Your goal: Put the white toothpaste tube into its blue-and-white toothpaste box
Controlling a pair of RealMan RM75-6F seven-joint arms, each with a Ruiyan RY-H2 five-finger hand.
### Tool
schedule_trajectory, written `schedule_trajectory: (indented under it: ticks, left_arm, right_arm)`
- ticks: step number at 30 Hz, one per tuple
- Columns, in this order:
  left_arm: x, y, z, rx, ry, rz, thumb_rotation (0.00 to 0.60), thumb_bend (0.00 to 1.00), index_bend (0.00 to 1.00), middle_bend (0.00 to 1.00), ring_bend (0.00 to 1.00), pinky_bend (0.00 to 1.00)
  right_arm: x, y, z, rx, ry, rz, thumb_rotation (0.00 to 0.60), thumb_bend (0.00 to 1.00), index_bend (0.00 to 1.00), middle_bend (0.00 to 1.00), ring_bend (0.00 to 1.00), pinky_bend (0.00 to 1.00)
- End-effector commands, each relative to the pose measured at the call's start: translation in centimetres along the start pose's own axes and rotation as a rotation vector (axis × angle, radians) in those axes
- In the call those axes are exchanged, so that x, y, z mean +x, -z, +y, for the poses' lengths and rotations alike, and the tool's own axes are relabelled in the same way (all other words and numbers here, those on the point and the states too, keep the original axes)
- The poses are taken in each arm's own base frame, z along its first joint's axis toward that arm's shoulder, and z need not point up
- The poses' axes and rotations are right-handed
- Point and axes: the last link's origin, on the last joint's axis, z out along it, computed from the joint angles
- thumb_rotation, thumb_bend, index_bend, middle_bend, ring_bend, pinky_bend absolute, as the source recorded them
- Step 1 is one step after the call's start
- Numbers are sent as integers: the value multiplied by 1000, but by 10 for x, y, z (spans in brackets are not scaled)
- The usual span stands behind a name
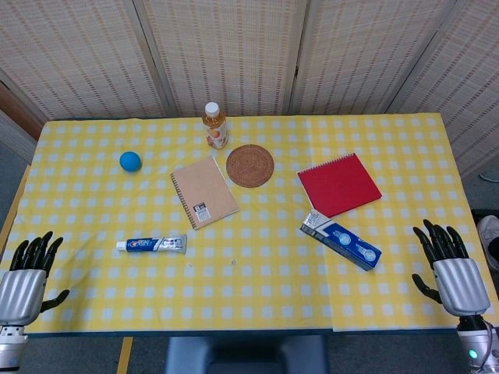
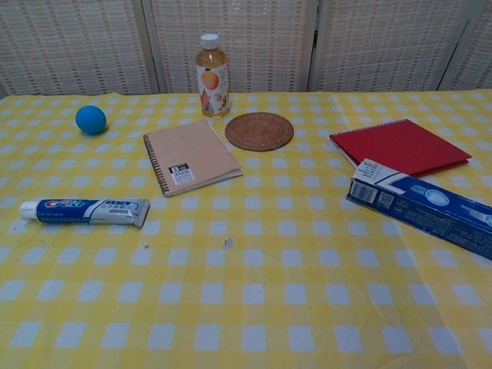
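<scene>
The white toothpaste tube (image 1: 152,245) (image 2: 84,211) lies flat on the yellow checked cloth at front left, cap pointing left. Its blue-and-white box (image 1: 341,241) (image 2: 424,208) lies at front right, with its end flap open toward the red notebook. My left hand (image 1: 26,274) hovers at the table's front left corner, fingers spread and empty, well left of the tube. My right hand (image 1: 452,270) hovers at the front right corner, fingers spread and empty, right of the box. Neither hand appears in the chest view.
A brown spiral notebook (image 1: 203,192) (image 2: 191,155), a woven round coaster (image 1: 250,165) (image 2: 259,131) and a juice bottle (image 1: 214,125) (image 2: 211,74) stand mid-table. A red notebook (image 1: 339,184) (image 2: 400,144) lies behind the box. A blue ball (image 1: 130,161) (image 2: 91,118) rests far left.
</scene>
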Motion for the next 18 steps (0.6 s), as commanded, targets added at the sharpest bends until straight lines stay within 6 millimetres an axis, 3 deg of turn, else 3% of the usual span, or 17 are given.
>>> schedule_trajectory:
  ticks: [1, 8, 10, 11, 15, 18]
  left_arm:
    - [-1, 0, 3, -9, 5, -4, 600, 185, 0, 0, 0, 10]
    - [-4, 0, 18, -50, 48, -28, 600, 186, 0, 4, 0, 11]
    - [-3, -3, 24, -72, 64, 8, 600, 186, 5, 96, 52, 47]
    - [-2, -5, 27, -87, 68, 36, 600, 187, 16, 148, 90, 83]
    - [3, -11, 40, -151, 41, 129, 600, 187, 154, 450, 397, 416]
    - [9, -16, 51, -201, 47, 146, 600, 186, 227, 577, 528, 589]
  right_arm:
    - [2, 3, 1, -2, 3, 5, 600, 308, 0, 0, 0, 0]
    - [9, 9, 3, 5, -12, 22, 600, 309, 0, 0, 0, 0]
    - [11, 11, 4, 3, -10, 29, 600, 309, 0, 0, 0, 0]
    - [12, 12, 3, 3, -15, 33, 600, 308, 0, 0, 0, 0]
    - [12, 12, 0, 14, -19, 38, 600, 308, 0, 0, 0, 0]
    - [9, 10, -4, 27, -16, 30, 600, 308, 0, 0, 0, 0]
